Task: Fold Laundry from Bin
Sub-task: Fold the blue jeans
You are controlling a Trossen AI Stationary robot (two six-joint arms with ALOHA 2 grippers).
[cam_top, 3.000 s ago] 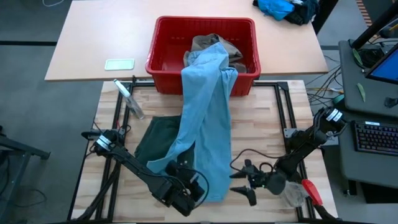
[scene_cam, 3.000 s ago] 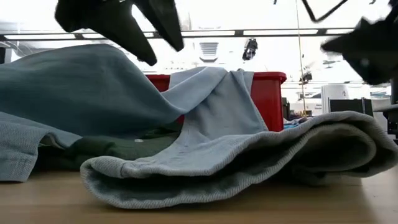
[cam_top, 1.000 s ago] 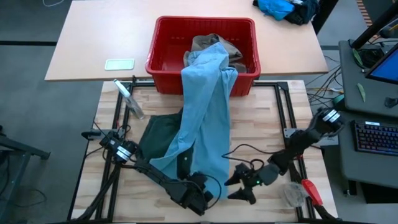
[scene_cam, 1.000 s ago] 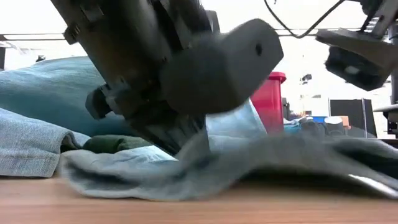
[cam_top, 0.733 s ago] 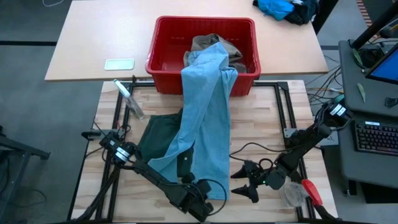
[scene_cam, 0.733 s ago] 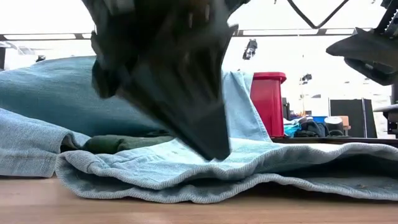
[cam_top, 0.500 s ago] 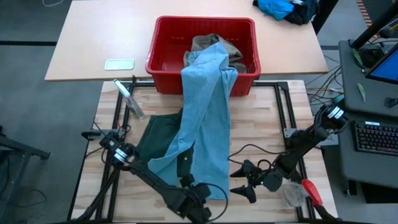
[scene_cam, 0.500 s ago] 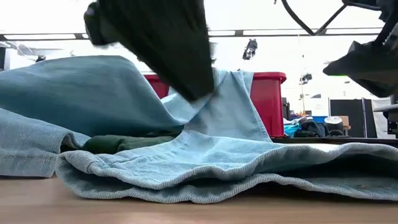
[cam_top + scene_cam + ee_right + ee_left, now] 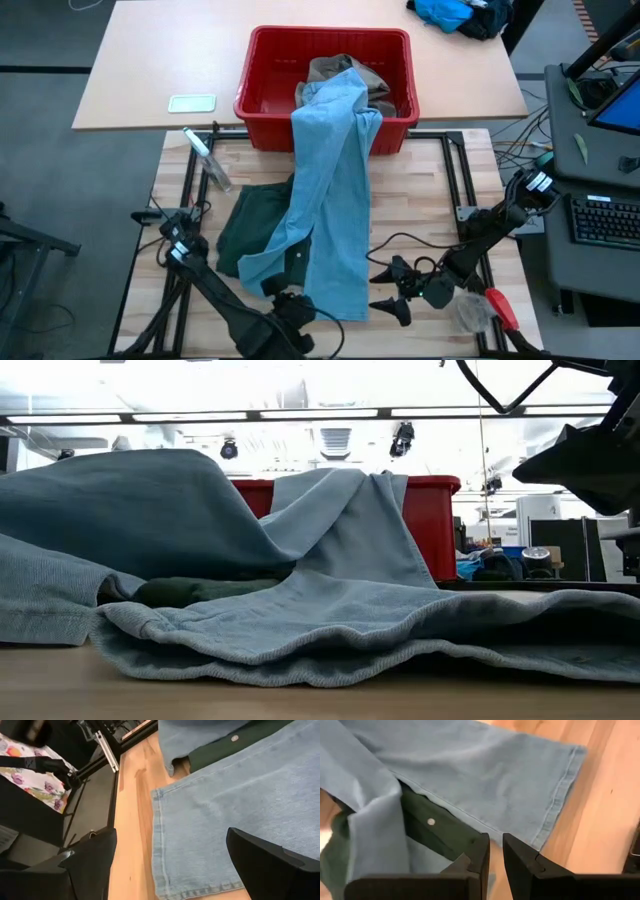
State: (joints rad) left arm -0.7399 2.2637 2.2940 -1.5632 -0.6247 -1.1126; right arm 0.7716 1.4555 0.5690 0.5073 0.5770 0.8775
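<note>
- The trousers [image 9: 330, 200] — long, light blue denim — ran from the bin [image 9: 262, 95] at the upper middle of the high view down the table [image 9: 420, 210] to a hemmed leg end at the lower middle.
- They looked soft but fairly heavy; the cloth lay in thick rolls in the low view, so it would likely sag and drag rather than slide freely.
- The stitched hem [image 9: 560, 795] or the waist looked like the firmest places to pinch.
- The green shorts [image 9: 245, 225] lay partly under them, left of centre.
- A khaki piece [image 9: 335, 70] sat in the bin.
- The left gripper [image 9: 495, 851] was nearly closed on nothing, just off the hem.
- The right gripper [image 9: 392, 290] stood wide apart, empty, at the lower right.
</note>
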